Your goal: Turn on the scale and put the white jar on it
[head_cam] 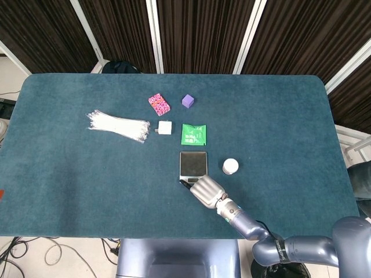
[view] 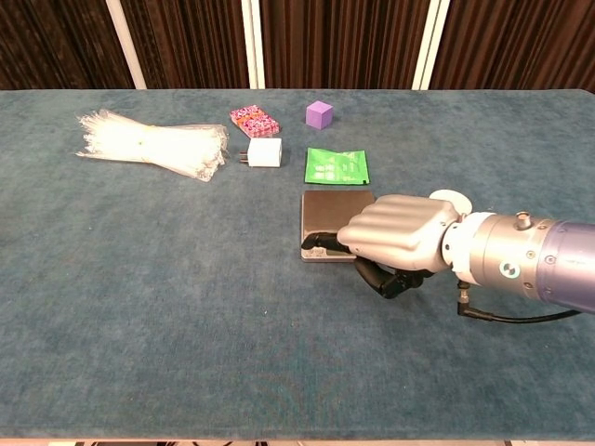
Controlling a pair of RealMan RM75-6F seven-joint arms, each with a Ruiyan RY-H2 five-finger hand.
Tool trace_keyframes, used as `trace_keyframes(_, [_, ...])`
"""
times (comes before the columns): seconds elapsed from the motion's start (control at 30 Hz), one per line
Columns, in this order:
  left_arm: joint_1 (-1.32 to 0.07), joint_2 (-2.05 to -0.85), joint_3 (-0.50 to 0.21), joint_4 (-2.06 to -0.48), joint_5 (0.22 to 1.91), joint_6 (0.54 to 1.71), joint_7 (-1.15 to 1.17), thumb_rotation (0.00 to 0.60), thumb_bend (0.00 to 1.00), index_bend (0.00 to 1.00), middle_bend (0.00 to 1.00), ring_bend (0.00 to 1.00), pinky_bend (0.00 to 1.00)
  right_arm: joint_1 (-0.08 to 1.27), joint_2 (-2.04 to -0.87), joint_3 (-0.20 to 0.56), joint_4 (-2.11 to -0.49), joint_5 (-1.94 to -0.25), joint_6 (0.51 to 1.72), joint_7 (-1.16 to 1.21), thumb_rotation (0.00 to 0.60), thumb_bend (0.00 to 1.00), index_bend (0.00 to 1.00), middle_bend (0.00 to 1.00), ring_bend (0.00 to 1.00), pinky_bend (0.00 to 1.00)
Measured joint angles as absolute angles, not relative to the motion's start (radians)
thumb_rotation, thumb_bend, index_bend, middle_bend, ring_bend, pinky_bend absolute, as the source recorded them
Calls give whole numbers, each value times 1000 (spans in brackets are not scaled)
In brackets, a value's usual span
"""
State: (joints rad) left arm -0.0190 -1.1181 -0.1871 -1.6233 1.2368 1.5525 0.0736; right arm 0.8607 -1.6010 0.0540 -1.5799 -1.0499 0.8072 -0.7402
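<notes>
The small silver scale [head_cam: 193, 162] with a dark platform [view: 330, 209] lies at mid-table. My right hand [head_cam: 206, 190] hovers at its near edge, fingers curled in, holding nothing. One dark fingertip [view: 321, 241] reaches out onto the scale's front strip, and the hand [view: 395, 232] hides the display in the chest view. The white jar [head_cam: 231, 166] stands upright on the cloth just right of the scale. In the chest view only the jar's top [view: 451, 197] shows behind my hand. My left hand is in neither view.
A green packet [head_cam: 193, 134] lies just behind the scale. Further back are a white adapter [head_cam: 165, 127], a pink patterned box [head_cam: 159, 104] and a purple cube [head_cam: 187, 101]. A bundle of white zip ties [head_cam: 119, 125] lies at the left.
</notes>
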Motion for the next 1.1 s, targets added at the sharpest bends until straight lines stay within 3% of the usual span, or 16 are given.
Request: trace_keyframes(1.1, [-20, -1121, -190, -1620, 1231, 1554, 82, 600, 118, 0, 0, 0, 0, 893, -1612, 19, -1555, -1008, 817, -726, 600, 966, 3, 769, 829, 1000])
